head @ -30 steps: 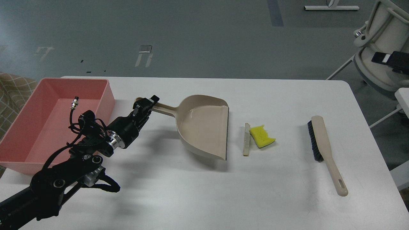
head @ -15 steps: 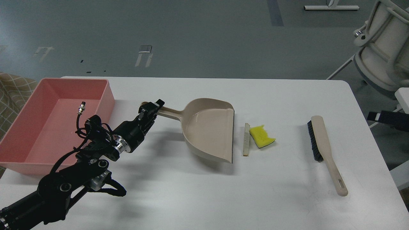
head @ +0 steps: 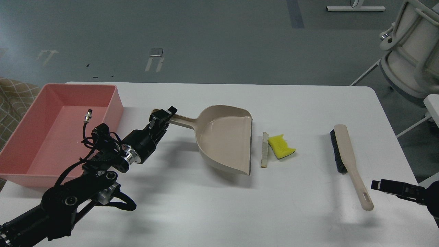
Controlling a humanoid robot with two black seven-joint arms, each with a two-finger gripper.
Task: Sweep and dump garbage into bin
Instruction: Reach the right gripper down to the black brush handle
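The yellow sponge (head: pixel 281 146) and the thin white bread-like slice (head: pixel 264 150) lie side by side on the white table (head: pixel 219 212), right of the beige dustpan (head: pixel 224 139). My left gripper (head: pixel 164 117) is shut on the dustpan's handle, and the pan's open edge faces the slice at a small gap. The pink bin (head: pixel 58 130) stands at the table's left end and looks empty. My right gripper (head: pixel 379 185) comes in at the right edge, near the grip end of the brush (head: pixel 348 161); its fingers cannot be told apart.
The brush lies on the table's right side, bristles to the left, handle toward me. A white machine base stands off the table at the upper right. A beige patterned cloth shows at the far left.
My left gripper has pushed the dustpan to the right, closer to the slice. My right arm has come down along the right edge to beside the brush handle.
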